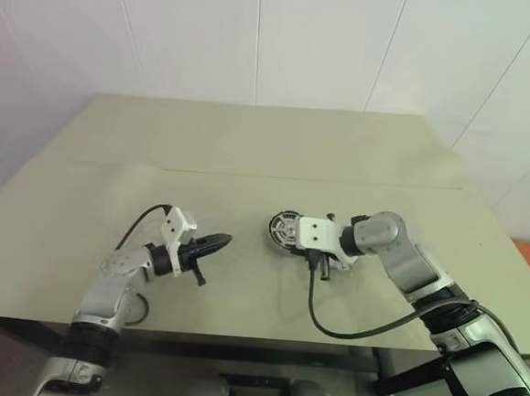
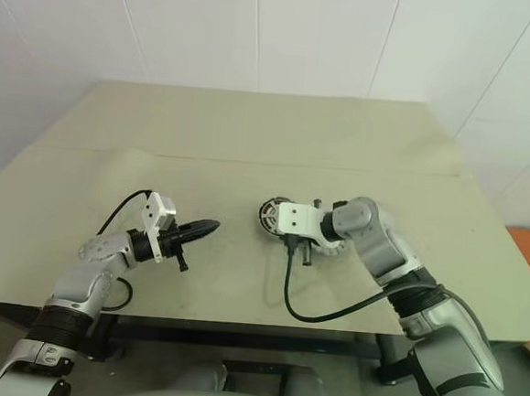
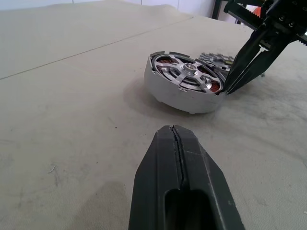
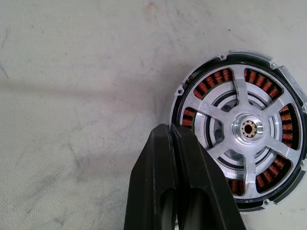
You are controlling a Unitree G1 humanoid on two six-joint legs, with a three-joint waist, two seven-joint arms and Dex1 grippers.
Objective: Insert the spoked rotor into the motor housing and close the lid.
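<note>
The right end effector (image 4: 175,136), its two black fingers (image 3: 249,57) clenched together on nothing, angles down with its tips at the rim of the assembled motor on the beige surface (image 1: 250,160). In the right wrist view the closed fingers overlap the edge of the motor housing (image 3: 163,91), a shallow round silver-walled cup with a dark rim, sitting tilted on the surface. Inside it lies the spoked rotor (image 4: 213,80), its copper-red windings showing through the cut-outs of the lid (image 4: 249,128), a silvery spoked disc with a small hub at its centre that sits on top of the rotor within the housing's rim. Whether the lid is fully seated cannot be told. Just beyond the housing, in the left wrist view, a small pale metal part (image 3: 217,58) lies on the surface, too indistinct to identify. The left end effector (image 1: 214,243) is well apart from the motor, on the robot's left side, held just above the surface and pointing roughly level toward the housing; its fingers are pressed together with only a thin seam between them and hold nothing. A black cable (image 1: 346,328) loops from the right wrist across the near edge of the surface.
</note>
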